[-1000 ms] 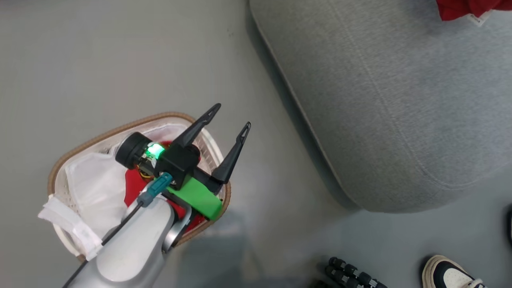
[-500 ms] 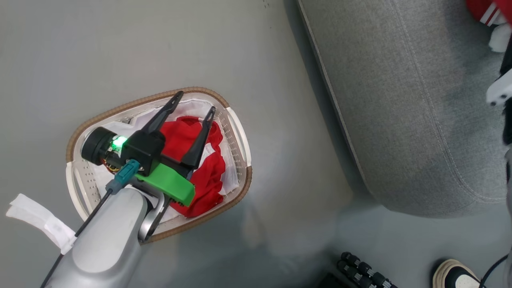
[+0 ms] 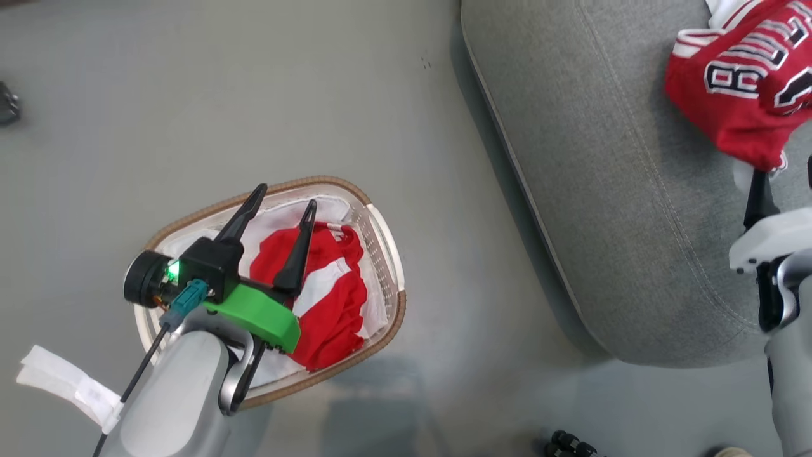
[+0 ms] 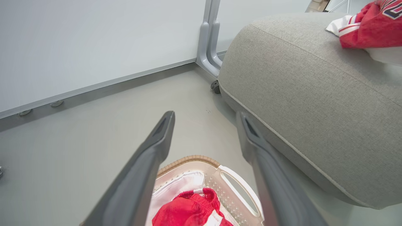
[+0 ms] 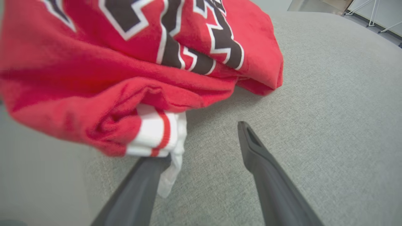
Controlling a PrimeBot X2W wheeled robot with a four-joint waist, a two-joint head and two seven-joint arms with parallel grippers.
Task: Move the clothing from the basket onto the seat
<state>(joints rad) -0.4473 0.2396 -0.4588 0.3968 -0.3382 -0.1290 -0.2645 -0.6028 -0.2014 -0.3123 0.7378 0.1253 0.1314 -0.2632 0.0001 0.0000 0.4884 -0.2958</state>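
Observation:
The white basket [image 3: 379, 219] with a brown rim stands on the floor, holding a red garment [image 3: 330, 304] with a broad white stripe. My left gripper [image 3: 285, 197] hovers open above it, nothing between its fingers [image 4: 157, 141]. On the big grey seat [image 3: 602, 190] lies the red jersey [image 3: 742, 82] with black lettering. My right gripper [image 5: 207, 138] is open just below the jersey. The jersey's white-trimmed hem [image 5: 154, 135] drapes over its left fingertip. In the left wrist view the basket [image 4: 188, 158] and red garment [image 4: 188, 210] sit low, the seat [image 4: 298, 78] to the right.
A white cloth liner [image 3: 279, 216] lies in the basket under the garment. A white strip [image 3: 63, 381] hangs by my left forearm. A grey post [image 4: 210, 40] on a caster stands against the white wall, close to the seat. Black ribbed gear [image 3: 568, 444] lies near the bottom edge.
The head view has shifted. The jersey, only a red edge a second ago, now lies on the seat beside my right gripper. My left fingers moved from past the rim to over the basket.

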